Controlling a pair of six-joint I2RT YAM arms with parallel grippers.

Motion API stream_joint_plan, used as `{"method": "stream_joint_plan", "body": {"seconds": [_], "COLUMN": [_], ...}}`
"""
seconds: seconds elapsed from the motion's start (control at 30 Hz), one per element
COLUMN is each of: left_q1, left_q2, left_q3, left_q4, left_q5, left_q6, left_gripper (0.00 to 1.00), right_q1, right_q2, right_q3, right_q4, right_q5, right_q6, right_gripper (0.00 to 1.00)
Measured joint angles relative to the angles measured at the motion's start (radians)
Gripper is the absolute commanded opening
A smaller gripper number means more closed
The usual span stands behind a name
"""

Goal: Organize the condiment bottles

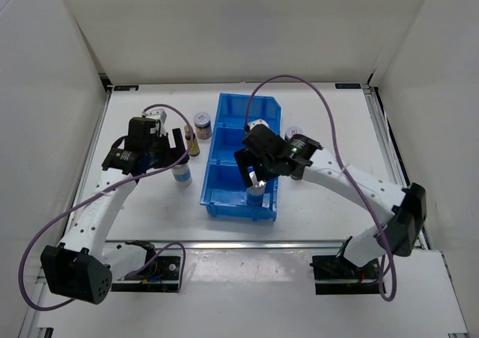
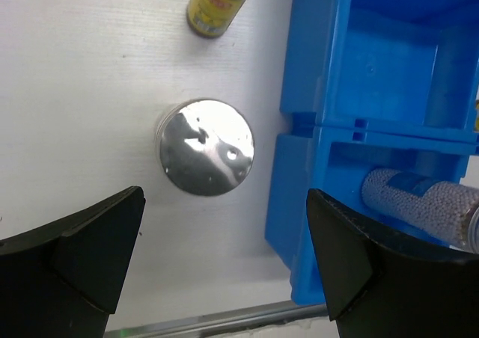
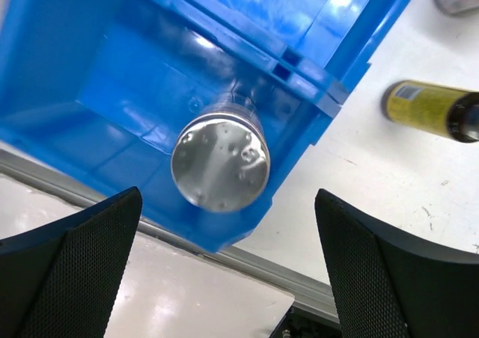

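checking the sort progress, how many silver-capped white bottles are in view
2 silver-capped white bottles: one in the blue bin's nearest compartment, one on the table just left of the bin. No others show.

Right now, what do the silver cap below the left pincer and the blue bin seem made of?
Silver cap: probably polished metal or metallised plastic; mirror-bright, with warped reflections. Blue bin: likely moulded plastic; glossy, uniform colour, soft highlights.
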Motion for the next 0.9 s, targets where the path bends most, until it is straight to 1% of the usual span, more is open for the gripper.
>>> {"method": "stream_joint_plan", "body": {"seconds": [0.1,0.17,0.37,0.4,0.5,0.53,0.6,0.63,0.7,0.73,0.77,0.8,0.83,0.9], "left_q1": [-0.003,-0.003,-0.003,-0.003,-0.003,-0.003,-0.004,-0.006,-0.011,-0.017,-0.024,-0.033,-0.043,-0.067], "left_q2": [-0.014,0.005,0.148,0.171,0.214,0.222,0.23,0.23,0.227,0.223,0.218,0.212,0.204,0.192], "left_q3": [-0.018,-0.021,-0.014,-0.011,0.002,0.008,0.022,0.025,0.026,0.026,0.029,0.037,0.05,0.092], "left_q4": [-0.015,-0.018,-0.021,-0.022,-0.033,-0.034,-0.034,-0.034,-0.042,-0.048,-0.06,-0.074,-0.09,-0.127], "left_q5": [-0.007,-0.008,-0.011,-0.011,-0.013,-0.014,-0.015,-0.021,-0.024,-0.029,-0.032,-0.035,-0.04,-0.048], "left_q6": [0.0,0.0,0.01,0.012,0.019,0.02,0.028,0.031,0.031,0.032,0.032,0.032,0.032,0.032], "left_gripper": [1.0,1.0,1.0,0.98,0.84,0.7,0.61,0.44,0.38,0.38,0.3,0.26,0.25,0.25], "right_q1": [0.0,0.0,0.0,0.0,0.0,0.0,0.0,0.0,0.0,0.0,0.0,0.0,0.0,0.0], "right_q2": [-0.06,-0.087,-0.14,-0.153,-0.201,-0.228,-0.257,-0.272,-0.295,-0.302,-0.31,-0.316,-0.32,-0.325], "right_q3": [-0.002,-0.01,-0.066,-0.075,-0.098,-0.111,-0.12,-0.124,-0.128,-0.129,-0.13,-0.132,-0.134,-0.139], "right_q4": [0.002,0.003,-0.002,-0.002,-0.006,-0.008,-0.014,-0.018,-0.024,-0.025,-0.026,-0.026,-0.029,-0.031], "right_q5": [0.012,0.021,0.028,0.03,0.037,0.043,0.054,0.06,0.074,0.08,0.086,0.093,0.101,0.113], "right_q6": [0.0,-0.002,-0.005,-0.005,-0.007,-0.007,-0.007,-0.007,-0.007,-0.007,-0.007,-0.008,-0.01,-0.014], "right_gripper": [0.99,0.99,0.99,0.99,0.99,0.99,0.99,0.99,0.99,0.99,0.99,0.99,0.99,0.99]}}
